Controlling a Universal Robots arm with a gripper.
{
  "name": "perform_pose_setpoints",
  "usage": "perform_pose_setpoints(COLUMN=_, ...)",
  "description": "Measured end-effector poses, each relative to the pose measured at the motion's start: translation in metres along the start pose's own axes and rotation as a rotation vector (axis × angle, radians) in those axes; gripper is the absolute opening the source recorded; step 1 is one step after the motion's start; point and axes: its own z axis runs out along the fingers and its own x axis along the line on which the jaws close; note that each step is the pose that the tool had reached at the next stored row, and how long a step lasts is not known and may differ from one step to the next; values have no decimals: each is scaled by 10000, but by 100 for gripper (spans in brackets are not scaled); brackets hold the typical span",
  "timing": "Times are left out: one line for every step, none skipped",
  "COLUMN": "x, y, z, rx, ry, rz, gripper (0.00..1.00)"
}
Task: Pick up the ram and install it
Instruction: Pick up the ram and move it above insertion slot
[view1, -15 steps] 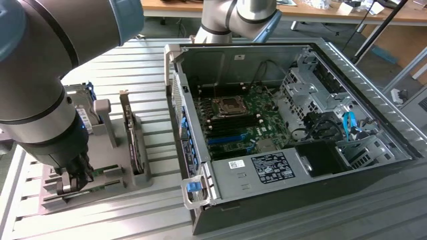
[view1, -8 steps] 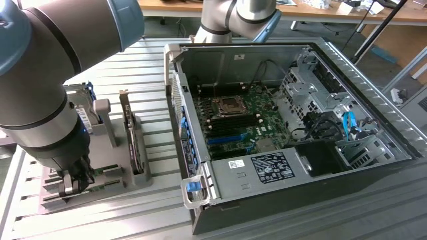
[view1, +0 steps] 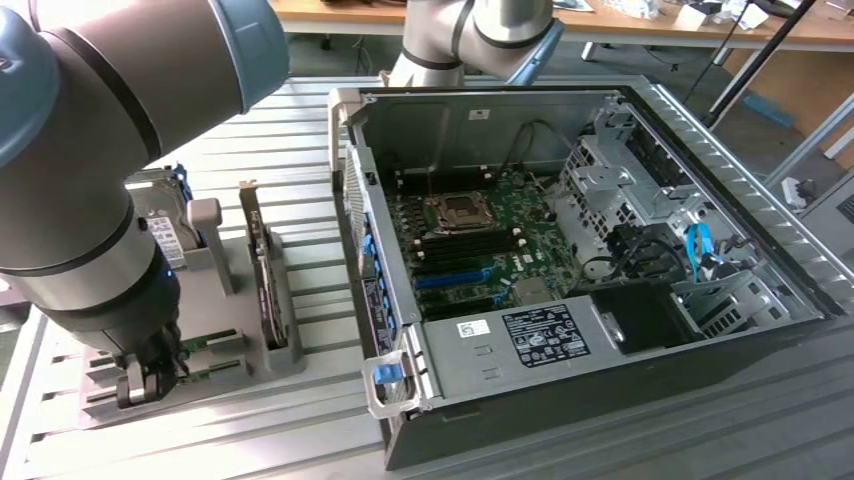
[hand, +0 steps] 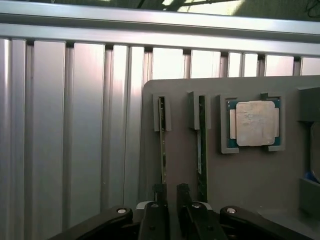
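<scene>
Two green ram sticks stand on edge in slots of a grey holder (hand: 240, 170): one ram stick (hand: 162, 145) nearer my fingers and a second ram stick (hand: 201, 145) beside it. My gripper (hand: 171, 191) hangs just above the middle of the first stick, open with a narrow gap and nothing between its black fingertips (hand: 159, 192). That stick lines up with one fingertip rather than the gap. In the exterior view the gripper (view1: 144, 385) is low over the holder's front, with the green edge of a ram stick (view1: 203, 346) beside it.
A square silver processor (hand: 255, 122) lies in a pocket of the holder. A dark expansion card (view1: 260, 270) and a drive (view1: 160, 235) stand upright behind the gripper. The open computer case (view1: 667, 110) with its motherboard (view1: 487, 240) lies at the exterior view's right.
</scene>
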Motion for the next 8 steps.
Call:
perform_pose_setpoints(x=23, y=1, z=2, rx=0, ry=0, rz=0, gripper=24)
perform_pose_setpoints(x=41, y=2, z=5, rx=0, ry=-1, rz=0, gripper=24)
perform_pose_setpoints(x=58, y=3, z=7, rx=0, ry=0, rz=0, gripper=24)
perform_pose_setpoints(x=74, y=4, z=10, rx=0, ry=-1, rz=0, gripper=24)
perform_pose_setpoints(x=88, y=5, z=12, rx=0, ry=0, rz=0, gripper=24)
perform_pose_setpoints(x=104, y=5, z=15, rx=0, ry=0, rz=0, gripper=24)
perform_pose_setpoints(x=117, y=6, z=18, rx=0, ry=0, rz=-1, gripper=24)
perform_pose_setpoints(x=123, y=6, z=20, rx=0, ry=-1, rz=-1, gripper=24)
